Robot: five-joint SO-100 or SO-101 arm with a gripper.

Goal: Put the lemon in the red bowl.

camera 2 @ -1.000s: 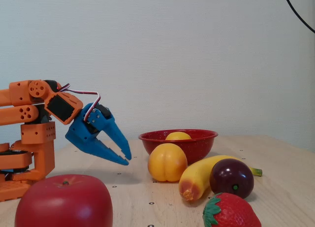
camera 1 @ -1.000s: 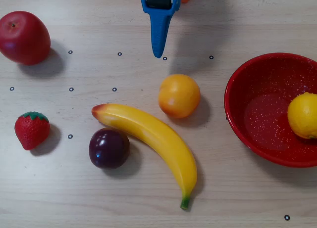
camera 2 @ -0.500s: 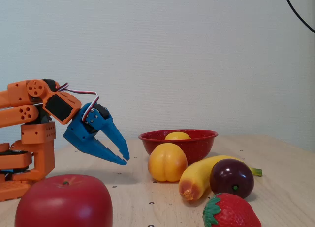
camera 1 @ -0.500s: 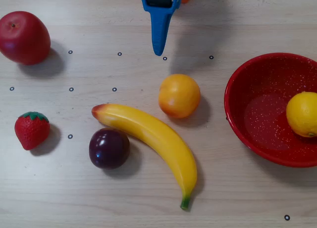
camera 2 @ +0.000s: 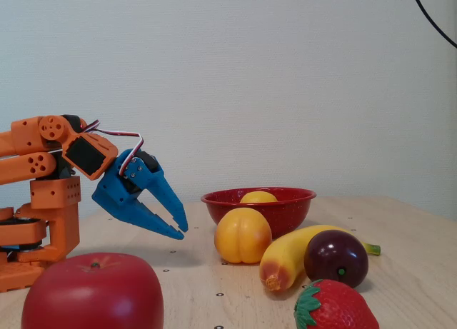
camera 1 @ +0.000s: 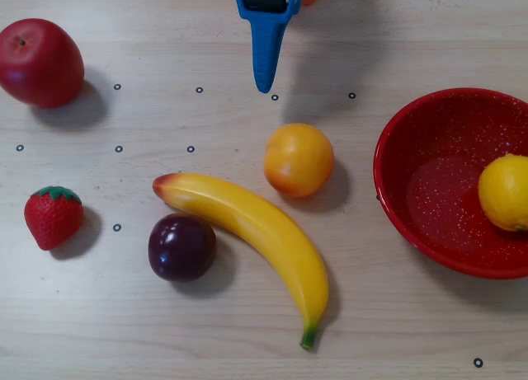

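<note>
The lemon point(camera 1: 505, 192) already sits inside the red bowl point(camera 1: 412, 133), well to the right of the empty end effector point(camera 2: 178, 231), its fingers slightly parted, in the overhead view.

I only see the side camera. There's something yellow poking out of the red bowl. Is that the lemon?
Observer: Yes. From overhead, the lemon lies inside the red bowl, against its right side.
Operator: Is the claw holding anything?
Observer: No. Overhead, the blue claw is empty and points down at bare table.
Operator: Is the plum touching the banana?
Observer: Overhead, the plum sits tucked against the banana, on its inner curve.
</note>
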